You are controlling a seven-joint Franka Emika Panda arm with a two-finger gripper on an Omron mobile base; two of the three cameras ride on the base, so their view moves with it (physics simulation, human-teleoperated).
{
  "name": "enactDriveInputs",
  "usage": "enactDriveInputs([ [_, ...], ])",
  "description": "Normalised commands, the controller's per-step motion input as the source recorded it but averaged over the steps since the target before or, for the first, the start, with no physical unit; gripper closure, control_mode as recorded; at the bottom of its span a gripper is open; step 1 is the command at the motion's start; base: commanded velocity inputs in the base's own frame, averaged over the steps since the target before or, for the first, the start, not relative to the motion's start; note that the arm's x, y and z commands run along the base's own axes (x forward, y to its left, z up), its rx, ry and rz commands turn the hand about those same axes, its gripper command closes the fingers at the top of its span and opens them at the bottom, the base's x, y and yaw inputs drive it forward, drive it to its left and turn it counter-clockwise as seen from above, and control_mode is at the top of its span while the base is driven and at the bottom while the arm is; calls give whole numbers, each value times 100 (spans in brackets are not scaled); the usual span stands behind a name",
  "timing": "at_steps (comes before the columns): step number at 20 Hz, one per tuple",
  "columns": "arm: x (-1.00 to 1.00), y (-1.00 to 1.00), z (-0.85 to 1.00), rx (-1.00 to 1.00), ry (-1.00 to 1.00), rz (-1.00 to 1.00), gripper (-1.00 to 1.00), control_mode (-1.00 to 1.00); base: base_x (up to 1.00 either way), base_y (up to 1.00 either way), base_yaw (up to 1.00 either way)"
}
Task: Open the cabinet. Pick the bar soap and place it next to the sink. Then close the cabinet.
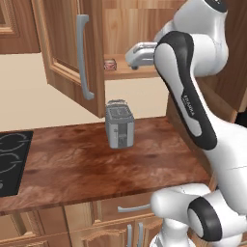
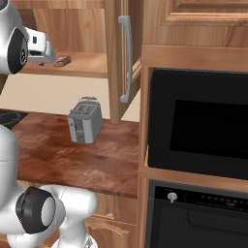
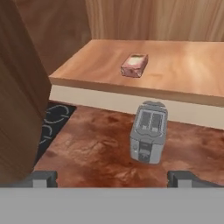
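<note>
on the bare lower shelf of the cabinet [image 1: 72,53], whose doors stand swung open, the bar soap [image 3: 134,65] lies flat, a small pinkish-red block set a little back from the shelf's front edge. in the left base view it shows as a small reddish shape [image 1: 110,64] just left of the robot's white hand, and in the right base view it sits [image 2: 62,61] just right of that hand, near it but apart. the gripper [image 3: 112,177] hangs in front of the shelf opening, jaws spread as wide as they go with nothing between them; its two dark fingertips [image 3: 43,177] stand far apart at the bottom of the hand view, and the soap is ahead of them, untouched. the open left door's long grey bar handle [image 1: 84,57] hangs vertical, and the right door's handle [image 2: 126,58] likewise. below the shelf, a grey toaster [image 1: 119,124] stands upright on the brown wooden counter [image 1: 87,164], well apart from the soap. a black cooktop [image 1: 12,159] lies at the counter's left end, and a black microwave [image 2: 198,126] sits in a niche to the right.
</note>
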Motion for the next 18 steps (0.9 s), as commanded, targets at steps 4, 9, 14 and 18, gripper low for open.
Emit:
enactDriveInputs([
  [4,10,30,4,-8,-11,0,-100,-100,0,0,0],
  [9,37,0,0,0,0,0,-100,-100,0,0,0],
  [14,67,0,0,0,0,0,-100,-100,0,0,0],
  [18,58,0,-4,0,0,-1,-100,-100,0,0,0],
])
